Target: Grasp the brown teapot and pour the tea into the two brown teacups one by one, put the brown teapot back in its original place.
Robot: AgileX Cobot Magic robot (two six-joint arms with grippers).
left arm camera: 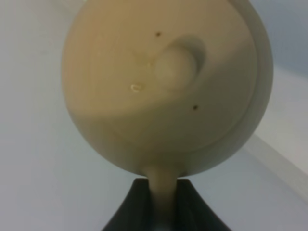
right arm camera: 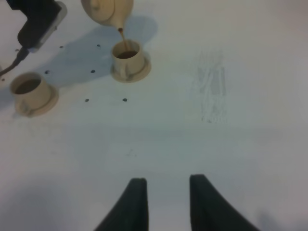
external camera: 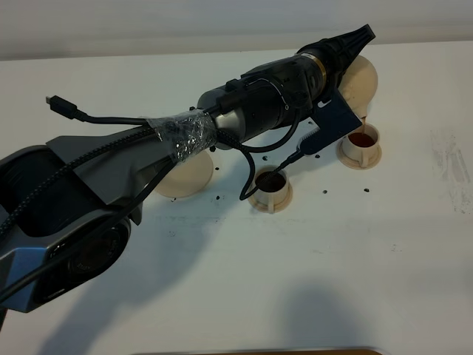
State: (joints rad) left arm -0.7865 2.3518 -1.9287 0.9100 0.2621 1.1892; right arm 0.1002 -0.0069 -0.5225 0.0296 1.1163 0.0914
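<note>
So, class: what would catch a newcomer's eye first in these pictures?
The long left arm stretching across the table, its claw shut on the handle of the tilted brown teapot. Tea streams from the spout into the far teacup, while the near teacup already holds dark tea.

Teapots: one [external camera: 360,80]
Teacups: two [external camera: 361,143] [external camera: 270,185]
Cup saucers: two
Large saucers: one [external camera: 185,176]
Grippers: two [left arm camera: 161,211] [right arm camera: 166,202]

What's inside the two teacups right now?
Both hold dark tea. The far teacup is taking a stream from the teapot; the near teacup already has tea. How deep the tea is cannot be seen.
</note>
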